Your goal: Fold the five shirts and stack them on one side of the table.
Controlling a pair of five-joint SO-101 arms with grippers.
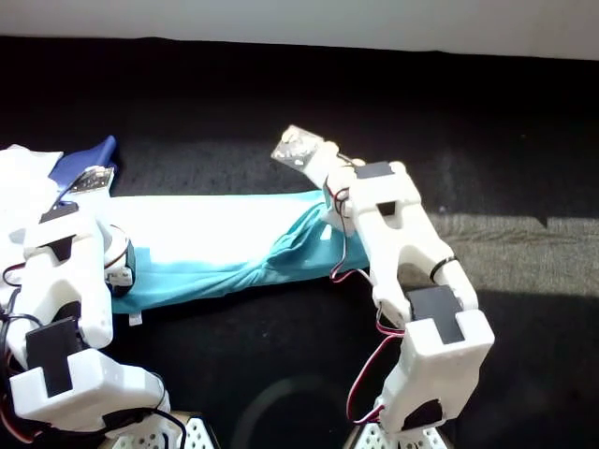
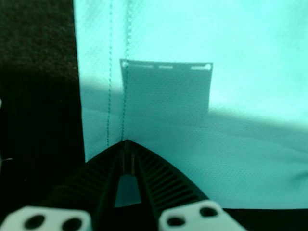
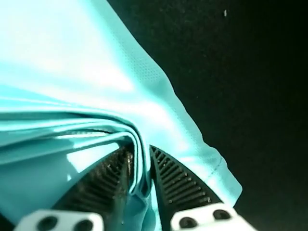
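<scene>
A teal shirt (image 1: 225, 245) lies folded into a long band across the black table. My right gripper (image 3: 139, 163) is shut on several bunched layers of the teal shirt (image 3: 72, 72) at its right end; in the high view the right gripper (image 1: 328, 210) sits over that end. My left gripper (image 2: 126, 149) is at the band's left end, its fingers closed together on the hem of the teal shirt (image 2: 202, 120) beside a sewn label (image 2: 166, 86). The left gripper (image 1: 117, 267) is partly hidden by its arm in the high view.
White cloth (image 1: 23, 182) and a blue shirt (image 1: 86, 161) lie at the far left edge of the table. Black table surface (image 1: 449, 122) stretches behind and to the right, with a sunlit strip (image 1: 524, 253) at the right.
</scene>
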